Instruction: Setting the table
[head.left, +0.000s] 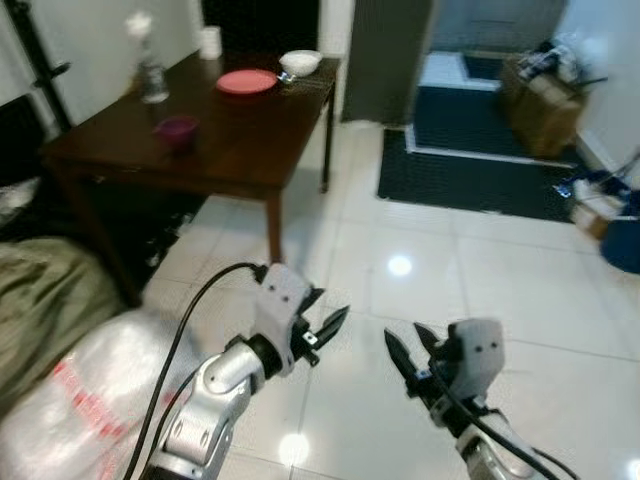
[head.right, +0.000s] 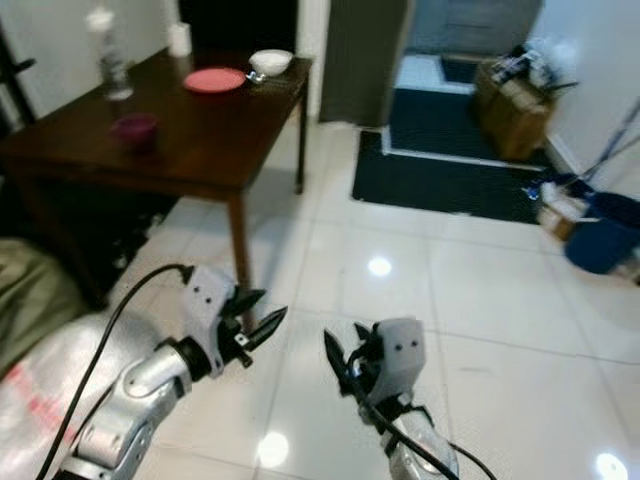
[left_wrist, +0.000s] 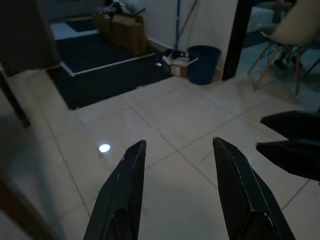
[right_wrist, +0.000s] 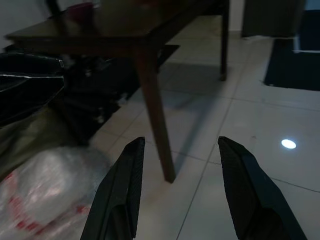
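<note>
Both grippers, the left gripper (head.left: 322, 335) and the right gripper (head.left: 405, 355), hang empty with fingers spread over the tiled floor, well short of the dark wooden table (head.left: 250, 150). On it, the pink plate (head.left: 246, 82) and white bowl (head.left: 300, 62) sit toward the far edge, the small purple bowl (head.left: 177, 130) nearer the front edge. They are probably rigid, smooth and breakable, so pinch each at the rim.

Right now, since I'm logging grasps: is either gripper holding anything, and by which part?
Nothing is held. The left gripper and right gripper are both open and empty, over the tiled floor.
</note>
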